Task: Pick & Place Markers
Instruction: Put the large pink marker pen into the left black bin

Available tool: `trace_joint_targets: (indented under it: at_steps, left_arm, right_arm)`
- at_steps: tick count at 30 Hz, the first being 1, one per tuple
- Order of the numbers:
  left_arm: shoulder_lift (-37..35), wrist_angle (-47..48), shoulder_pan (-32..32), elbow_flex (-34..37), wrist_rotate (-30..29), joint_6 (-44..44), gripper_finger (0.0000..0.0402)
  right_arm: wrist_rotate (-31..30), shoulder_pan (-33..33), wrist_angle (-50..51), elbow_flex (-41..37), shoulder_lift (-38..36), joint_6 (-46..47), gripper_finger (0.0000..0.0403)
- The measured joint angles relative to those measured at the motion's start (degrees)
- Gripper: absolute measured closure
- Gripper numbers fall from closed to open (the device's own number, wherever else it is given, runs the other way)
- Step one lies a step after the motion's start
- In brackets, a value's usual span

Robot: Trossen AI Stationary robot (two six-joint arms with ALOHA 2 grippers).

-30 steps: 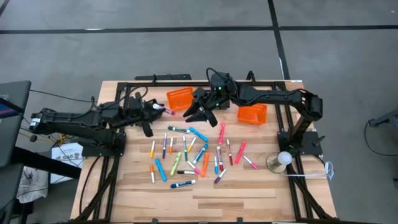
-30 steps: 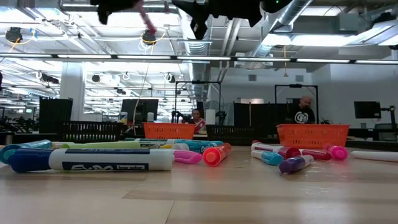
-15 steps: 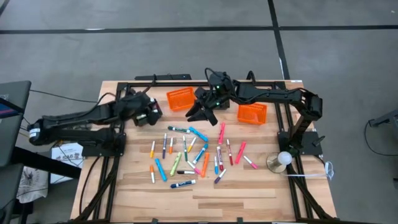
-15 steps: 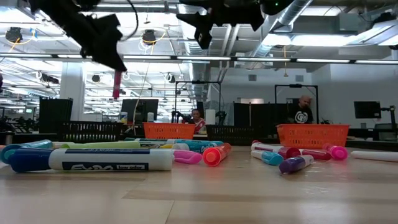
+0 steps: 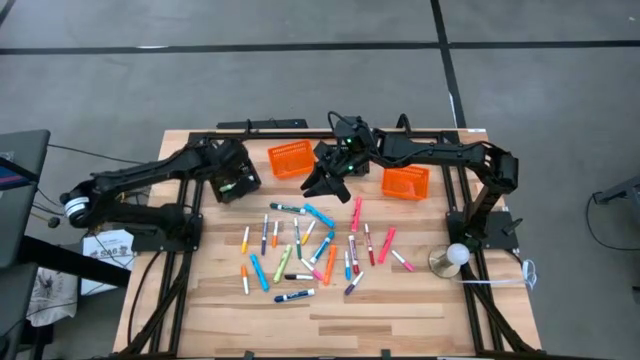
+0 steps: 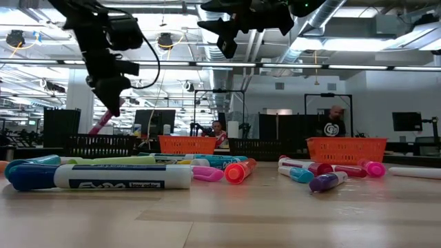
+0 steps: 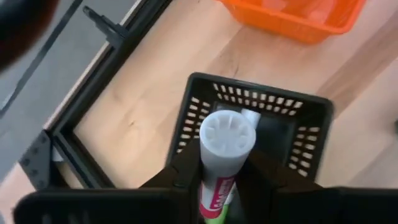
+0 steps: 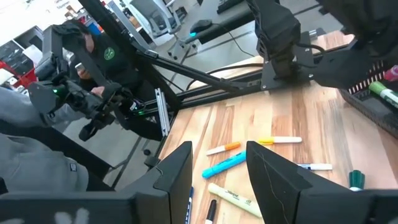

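Overhead, left jaws grasp pink marker [image 7: 222, 163], grey end; right jaws released.

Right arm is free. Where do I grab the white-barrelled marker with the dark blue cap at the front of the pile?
Take the white-barrelled, dark-blue-capped marker at mid-barrel, with the open right gripper coming straight down, fingers across it. It lies flat with bare wooden table along both long sides, so the fingers should fit.
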State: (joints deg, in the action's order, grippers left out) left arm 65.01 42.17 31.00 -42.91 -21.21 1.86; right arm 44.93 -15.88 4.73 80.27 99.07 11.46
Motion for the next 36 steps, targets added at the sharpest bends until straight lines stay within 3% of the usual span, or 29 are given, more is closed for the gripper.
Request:
trace_joint_targets:
  at_steps: [7, 17, 36]
  left_arm:
    - [6.64, 5.91, 1.86, -5.69, 0.24, 5.15, 0.0325]
    - [14.56, 8.42, 1.82, -6.34, 1.37, 5.24, 0.0323]
    - [16.52, 8.14, 1.80, -6.14, 3.69, 5.85, 0.0300]
  right_arm:
    - [-0.10, 0.00, 1.38, 0.00, 0.00, -1.76, 0.0266]
    - [-0.55, 0.00, 2.69, 0.00, 0.02, -3.05, 0.0265]
    - [-0.68, 0.09, 2.58, 0.00, 0.02, -2.93, 0.0266]
